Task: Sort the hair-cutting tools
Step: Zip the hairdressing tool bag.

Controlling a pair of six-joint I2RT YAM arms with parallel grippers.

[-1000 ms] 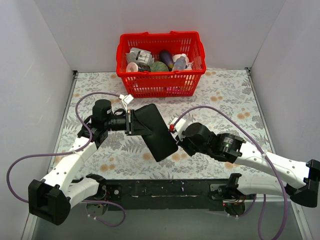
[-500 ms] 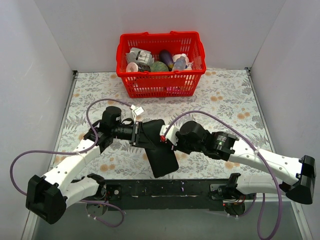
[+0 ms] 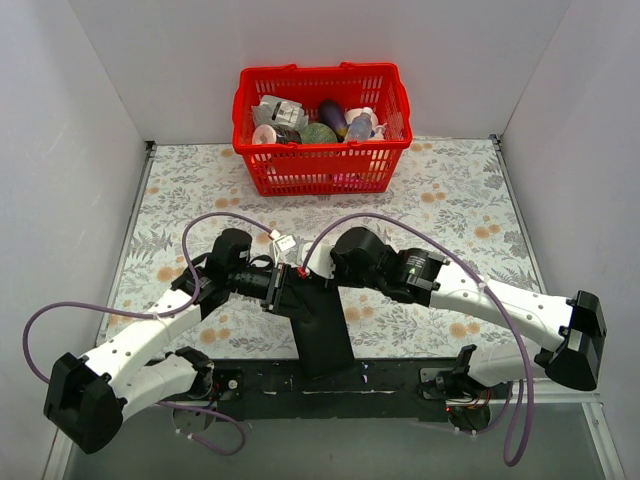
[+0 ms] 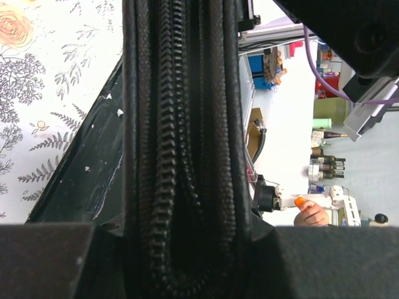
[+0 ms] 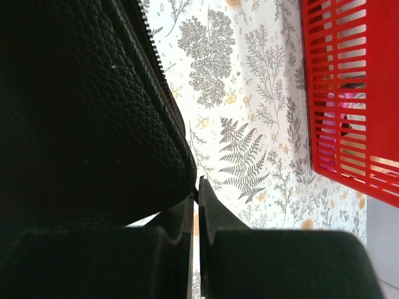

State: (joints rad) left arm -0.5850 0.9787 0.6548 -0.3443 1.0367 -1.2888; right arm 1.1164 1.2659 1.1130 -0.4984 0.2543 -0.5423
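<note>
Top external: floral tablecloth [image 3: 455, 205], white walls [image 3: 150, 60].

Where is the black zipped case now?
Top view: the black case is front centre, gripped by the left fingers, the right fingers beside it.

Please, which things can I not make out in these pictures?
The scissors and comb: in no view; perhaps inside the black case, cannot tell.
What the right claw pinches: right wrist view, gap too thin.
Red basket: right wrist view, cut off by the edge.
</note>
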